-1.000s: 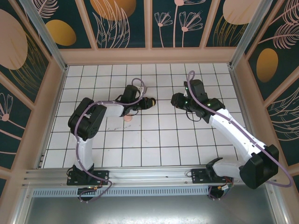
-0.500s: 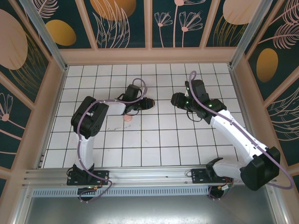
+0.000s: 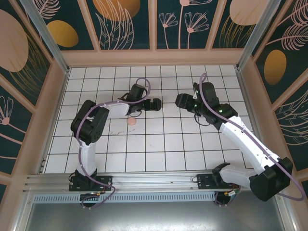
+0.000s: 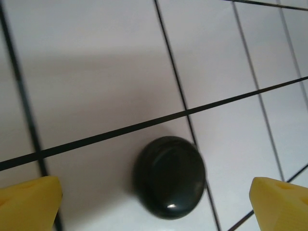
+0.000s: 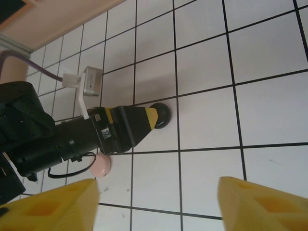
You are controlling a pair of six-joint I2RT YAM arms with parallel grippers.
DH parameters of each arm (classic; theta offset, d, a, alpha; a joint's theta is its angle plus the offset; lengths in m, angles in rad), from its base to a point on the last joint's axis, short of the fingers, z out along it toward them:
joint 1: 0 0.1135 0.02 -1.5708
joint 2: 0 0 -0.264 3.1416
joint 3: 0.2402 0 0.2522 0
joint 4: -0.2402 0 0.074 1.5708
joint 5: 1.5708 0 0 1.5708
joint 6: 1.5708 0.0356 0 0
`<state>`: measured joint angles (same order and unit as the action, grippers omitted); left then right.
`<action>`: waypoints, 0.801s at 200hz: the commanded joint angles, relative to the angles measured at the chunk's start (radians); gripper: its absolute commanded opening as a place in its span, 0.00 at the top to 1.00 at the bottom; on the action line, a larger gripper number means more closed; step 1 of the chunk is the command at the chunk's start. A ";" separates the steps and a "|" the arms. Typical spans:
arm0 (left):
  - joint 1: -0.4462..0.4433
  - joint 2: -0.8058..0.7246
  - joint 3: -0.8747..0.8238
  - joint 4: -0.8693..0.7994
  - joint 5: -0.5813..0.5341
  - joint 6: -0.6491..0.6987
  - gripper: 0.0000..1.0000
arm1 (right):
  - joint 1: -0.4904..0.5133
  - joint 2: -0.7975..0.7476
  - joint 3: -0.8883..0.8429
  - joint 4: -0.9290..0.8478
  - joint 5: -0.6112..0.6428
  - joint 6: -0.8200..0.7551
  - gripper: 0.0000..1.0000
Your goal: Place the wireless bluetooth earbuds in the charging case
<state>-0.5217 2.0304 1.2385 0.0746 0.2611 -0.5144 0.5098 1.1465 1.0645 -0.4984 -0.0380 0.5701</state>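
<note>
- Your left gripper (image 3: pixel 156 103) has just let go. A second ago its fingers were closed up; now they stand wide apart. The black case (image 4: pixel 170 177) lies free between them, touching neither.
- Your right gripper (image 5: pixel 161 207) has spread too, with nothing between its fingers.
- You have bare white tiles (image 3: pixel 159 144) all round and the walls (image 3: pixel 154 57) are well away. A pink round thing (image 3: pixel 130 122) sits near the left wrist.
- The case is glossy and round, lid shut, just beside crossing grout lines (image 4: pixel 185 113).

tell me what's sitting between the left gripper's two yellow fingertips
A black round case lies on the tiled floor between the fingertips, touching neither; the left wrist view shows it.
</note>
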 commanded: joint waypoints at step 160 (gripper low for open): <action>0.011 -0.848 -0.344 0.299 -0.425 0.410 0.01 | -0.170 -0.194 -0.201 0.253 0.593 -0.210 0.01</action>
<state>-0.5156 1.2716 1.0134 0.2394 -0.0410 -0.2264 0.3969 0.9836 0.9600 -0.4152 0.3946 0.4416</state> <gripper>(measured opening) 0.985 0.989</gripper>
